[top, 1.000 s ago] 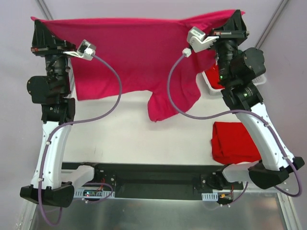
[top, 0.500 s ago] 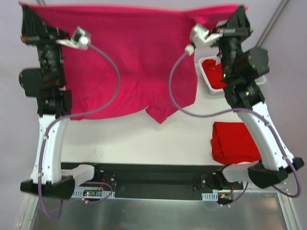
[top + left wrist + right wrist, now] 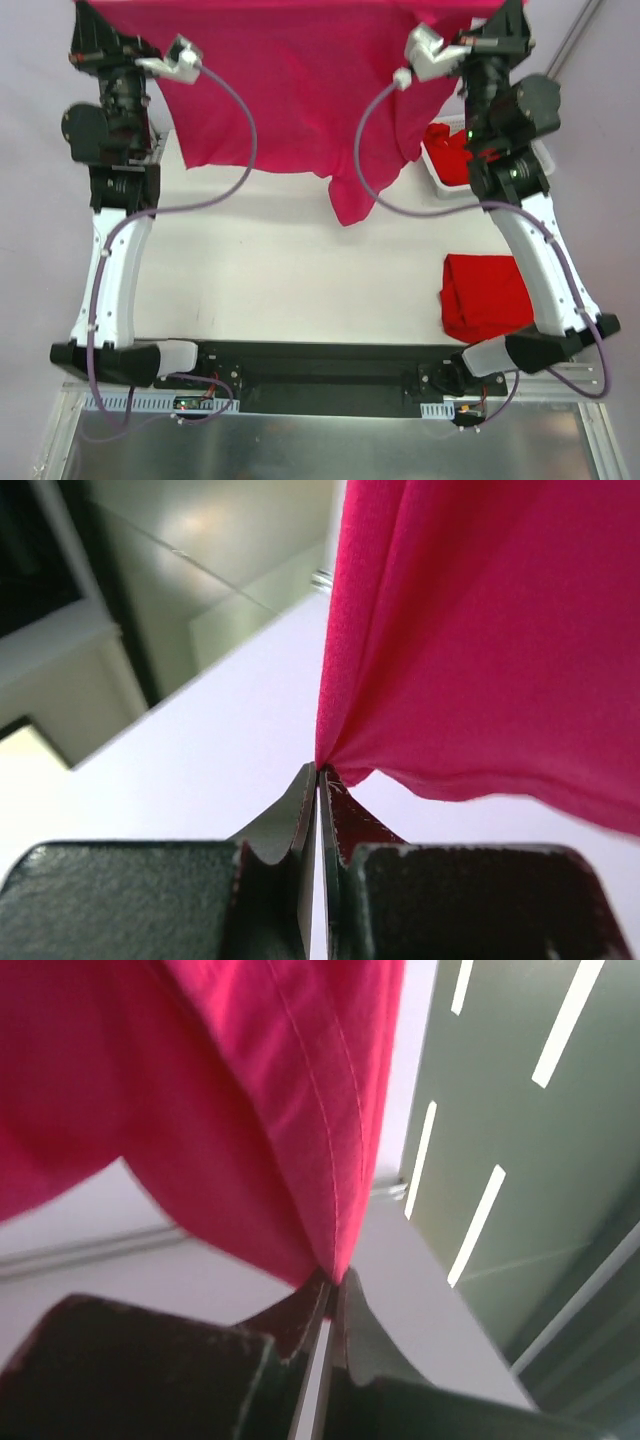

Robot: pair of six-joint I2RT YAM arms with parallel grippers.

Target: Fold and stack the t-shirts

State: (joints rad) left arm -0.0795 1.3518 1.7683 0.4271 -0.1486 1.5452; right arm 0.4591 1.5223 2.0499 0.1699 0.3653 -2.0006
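The left gripper (image 3: 318,772) is clamped on a pinch of the magenta-pink t-shirt (image 3: 290,90); in its wrist view the two fingers meet with only a sliver of cloth between them. The right gripper (image 3: 333,1282) is likewise closed on the shirt, nipping a stitched hem at its fingertips. Between the two, the shirt hangs spread out at the far side of the table (image 3: 280,270), its top edge now cut off by the top of the overhead view, where a second ago that edge sat lower and fully in sight. Both arms reach farther out than before. The shirt's lower hem has pulled back toward the far side, uncovering more tabletop, and the one drooping point of cloth near the right arm ends farther from the arm bases than it did.

Right of the shirt, the white basket (image 3: 440,185) shows more of its red t-shirts (image 3: 445,150) than a second ago. The folded red t-shirt (image 3: 485,295) lies unmoved on the near right of the table, beside the right arm.
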